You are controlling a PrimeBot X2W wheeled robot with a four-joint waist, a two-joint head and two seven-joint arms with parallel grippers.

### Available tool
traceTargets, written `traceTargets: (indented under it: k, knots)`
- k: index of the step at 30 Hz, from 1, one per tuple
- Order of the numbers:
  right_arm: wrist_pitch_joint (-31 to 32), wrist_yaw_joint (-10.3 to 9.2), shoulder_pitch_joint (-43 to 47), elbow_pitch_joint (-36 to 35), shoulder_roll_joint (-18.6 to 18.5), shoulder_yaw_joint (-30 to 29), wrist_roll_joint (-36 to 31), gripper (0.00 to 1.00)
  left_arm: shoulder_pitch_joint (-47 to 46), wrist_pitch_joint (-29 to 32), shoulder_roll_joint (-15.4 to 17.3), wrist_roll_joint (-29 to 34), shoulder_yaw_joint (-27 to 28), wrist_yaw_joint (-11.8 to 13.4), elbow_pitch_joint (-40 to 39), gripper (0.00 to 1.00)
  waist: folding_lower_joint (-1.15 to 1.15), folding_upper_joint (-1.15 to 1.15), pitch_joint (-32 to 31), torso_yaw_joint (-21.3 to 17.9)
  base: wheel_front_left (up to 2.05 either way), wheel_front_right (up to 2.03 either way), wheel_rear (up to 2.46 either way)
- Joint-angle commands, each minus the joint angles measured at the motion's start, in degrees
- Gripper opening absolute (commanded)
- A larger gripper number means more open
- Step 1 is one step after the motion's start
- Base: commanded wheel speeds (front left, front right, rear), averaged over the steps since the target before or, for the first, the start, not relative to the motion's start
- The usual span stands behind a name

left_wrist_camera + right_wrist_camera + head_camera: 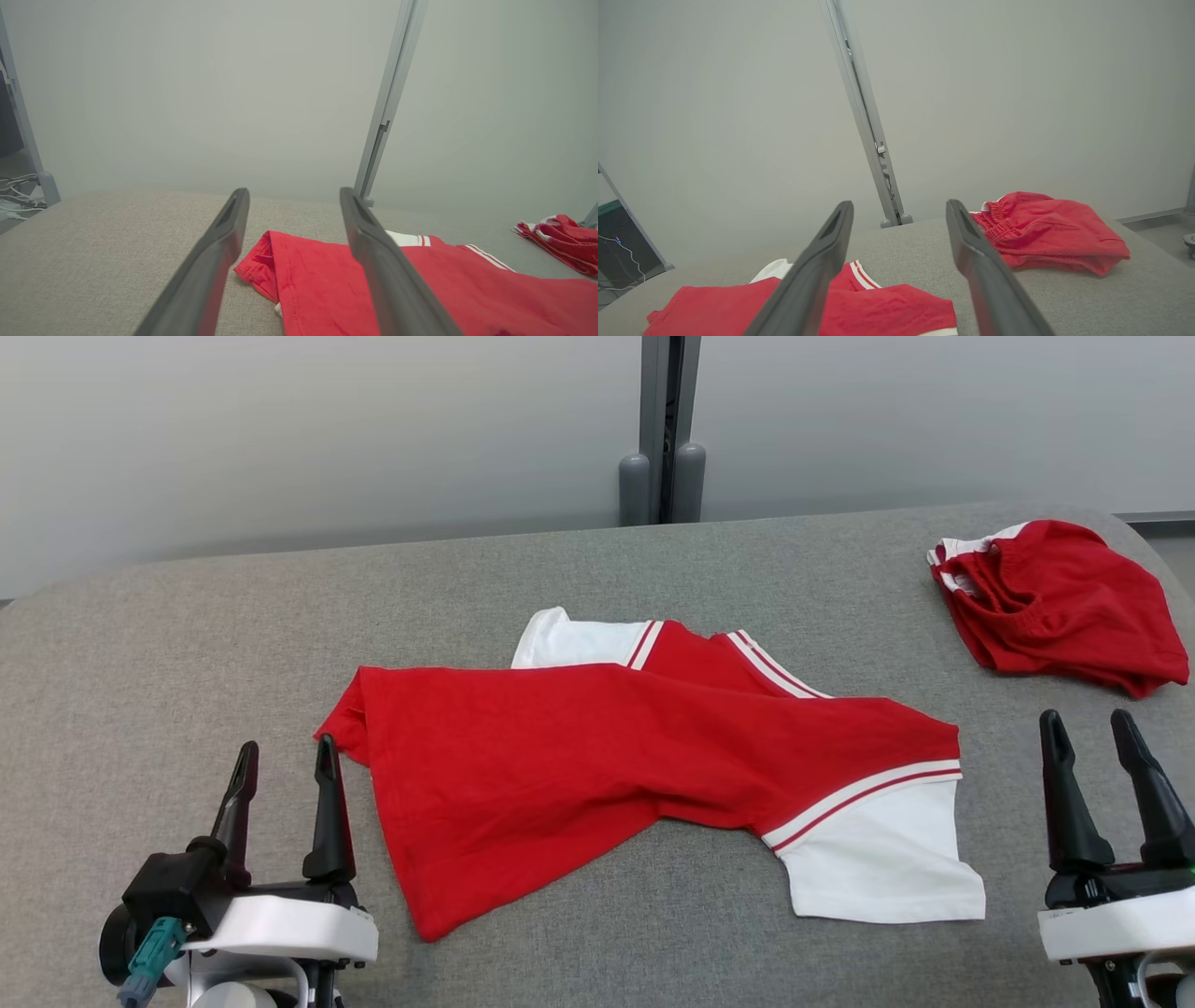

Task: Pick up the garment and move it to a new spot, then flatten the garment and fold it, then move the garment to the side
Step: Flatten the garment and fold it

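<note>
Pick-up seems not yet begun: left gripper and right gripper stand open, empty; next, the 2 should reach the mid-frame garment.

The garment was laid at the centre of the head view on the padded surface; a second garment was placed at the upper right.
</note>
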Motion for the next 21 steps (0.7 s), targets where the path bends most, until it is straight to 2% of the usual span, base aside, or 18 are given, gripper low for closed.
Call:
traceTargets:
  k: [1, 8, 21]
  knots:
    - [-0.2, 0.04, 0.8, -0.8, 0.3, -1.1, -2.4, 1.0, 0.1, -0.1, 0.2, 0.5, 0.2, -0.2, -0.1, 1.0, 0.0, 0.0, 0.1, 0.1, 0.0, 0.0, 0.0]
    - [-0.2, 0.04, 2.3, -1.1, 3.0, -2.0, -6.7, 1.0, 0.7, -0.1, 0.0, 0.9, 0.6, -0.5, -0.6, 1.0, 0.0, 0.0, 0.1, 0.3, 0.0, 0.0, 0.0]
    - [-0.2, 0.04, 3.0, 0.6, 2.6, -0.9, -6.0, 1.0, 1.0, -0.1, -0.1, 0.0, 0.4, -1.1, 0.8, 1.0, 0.0, 0.0, -0.6, 0.3, 0.0, 0.0, 0.0]
